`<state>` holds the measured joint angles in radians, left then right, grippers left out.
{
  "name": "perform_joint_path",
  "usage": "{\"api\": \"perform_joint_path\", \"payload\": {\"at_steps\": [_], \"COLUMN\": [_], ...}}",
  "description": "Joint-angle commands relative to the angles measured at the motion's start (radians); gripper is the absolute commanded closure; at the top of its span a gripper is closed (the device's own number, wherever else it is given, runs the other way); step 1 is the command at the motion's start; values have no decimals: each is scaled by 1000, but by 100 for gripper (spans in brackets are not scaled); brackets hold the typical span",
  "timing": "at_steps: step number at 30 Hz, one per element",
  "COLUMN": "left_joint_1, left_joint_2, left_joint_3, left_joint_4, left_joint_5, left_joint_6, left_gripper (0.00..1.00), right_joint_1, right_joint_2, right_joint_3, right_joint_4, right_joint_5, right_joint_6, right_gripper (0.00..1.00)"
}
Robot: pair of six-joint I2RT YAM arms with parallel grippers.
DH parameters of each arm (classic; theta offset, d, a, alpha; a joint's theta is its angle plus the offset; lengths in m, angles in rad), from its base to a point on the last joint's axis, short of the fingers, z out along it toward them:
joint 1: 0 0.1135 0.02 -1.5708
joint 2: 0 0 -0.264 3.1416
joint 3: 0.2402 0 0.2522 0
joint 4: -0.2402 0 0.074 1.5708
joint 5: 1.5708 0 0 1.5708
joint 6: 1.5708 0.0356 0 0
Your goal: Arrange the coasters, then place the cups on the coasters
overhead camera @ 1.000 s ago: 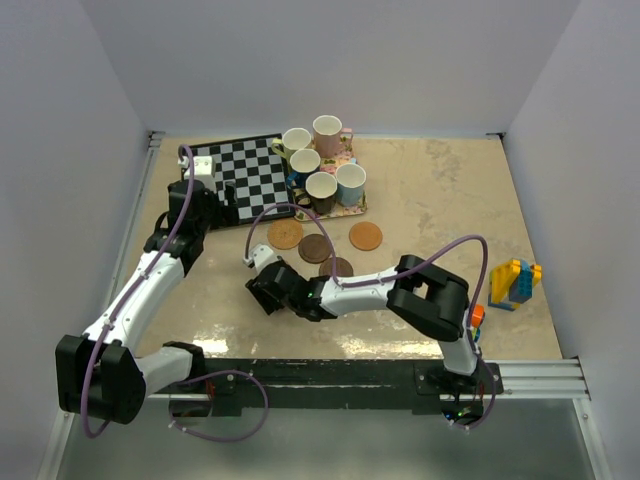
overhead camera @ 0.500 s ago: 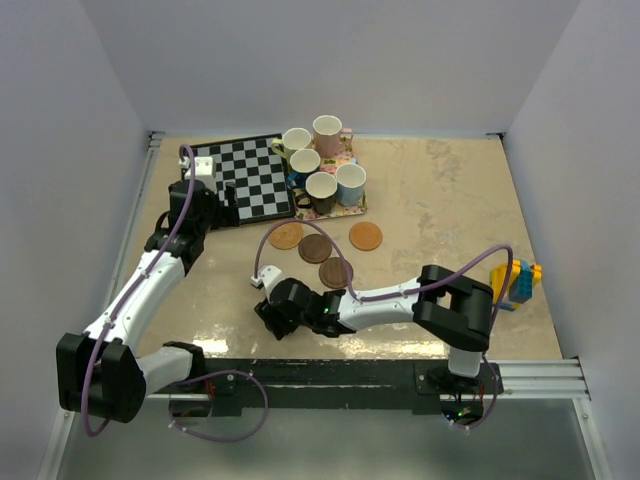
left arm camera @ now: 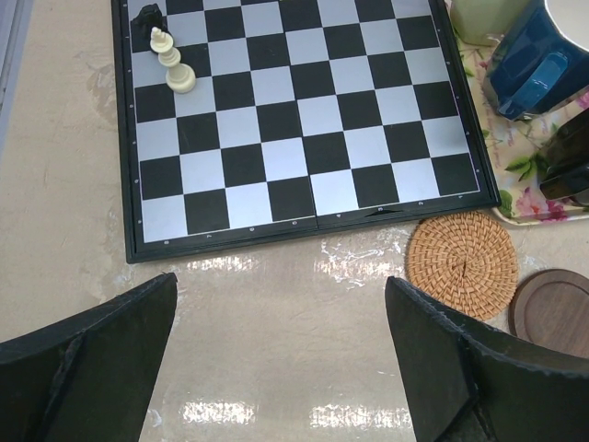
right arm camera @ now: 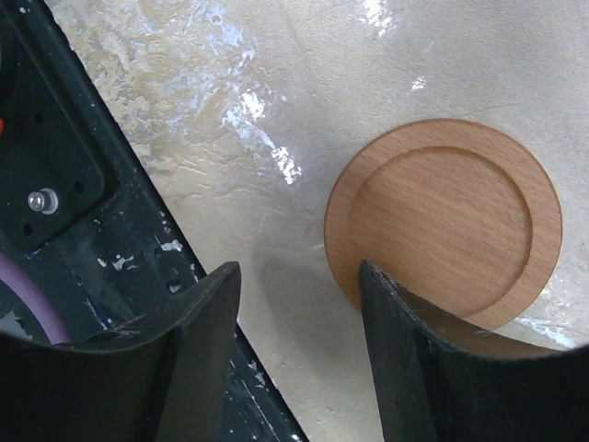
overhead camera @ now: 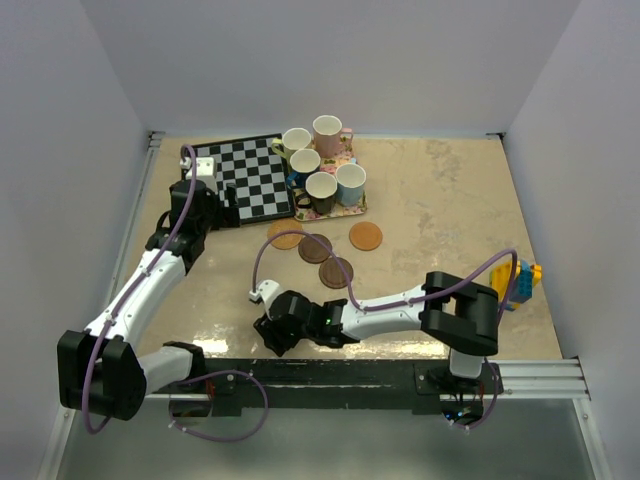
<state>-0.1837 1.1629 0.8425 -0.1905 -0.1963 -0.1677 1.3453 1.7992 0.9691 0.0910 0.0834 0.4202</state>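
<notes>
My right gripper (right arm camera: 296, 276) is released, jaws apart; an orange-brown coaster (right arm camera: 451, 221) lies flat on the table (right arm camera: 304, 92), partly beneath one finger. My left gripper (left arm camera: 281, 285) is wide open, empty, near the chessboard (left arm camera: 304, 110). Cups (overhead camera: 322, 187) stand on the tray (left arm camera: 515, 157).

No legible txt, labels, brand marks, nos. or signs in any view.
</notes>
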Motion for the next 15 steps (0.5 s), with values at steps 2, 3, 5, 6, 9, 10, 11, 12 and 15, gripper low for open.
{"api": "perform_joint_path", "payload": {"at_steps": [2, 3, 5, 6, 9, 10, 11, 12, 15], "left_joint_1": [1, 1, 1, 1, 1, 1, 1, 1, 1], "left_joint_2": [3, 4, 1, -2, -5, -5, -3, 1, 15], "left_joint_3": [20, 21, 26, 26, 24, 24, 26, 27, 44], "left_joint_4": [11, 11, 10, 11, 17, 20, 25, 26, 29], "left_joint_5": [-5, -5, -5, -3, 3, 8, 14, 18, 23], "left_joint_6": [11, 11, 11, 11, 10, 10, 8, 8, 5], "left_gripper": [0, 0, 0, 0, 0, 0, 0, 0, 0], "right_joint_1": [26, 26, 26, 25, 26, 26, 25, 25, 26], "right_joint_2": [12, 14, 23, 29, 42, 42, 40, 35, 19], "right_joint_3": [-18, -15, 5, 22, 65, 77, 86, 92, 106], "right_joint_4": [-154, -151, -154, -158, -168, -171, -168, -163, -149], "right_joint_5": [-24, -14, -1, 15, 47, 56, 65, 73, 98], "right_joint_6": [48, 46, 37, 31, 17, 14, 12, 8, 6], "right_gripper": [42, 42, 41, 41, 40, 40, 39, 39, 37]}}
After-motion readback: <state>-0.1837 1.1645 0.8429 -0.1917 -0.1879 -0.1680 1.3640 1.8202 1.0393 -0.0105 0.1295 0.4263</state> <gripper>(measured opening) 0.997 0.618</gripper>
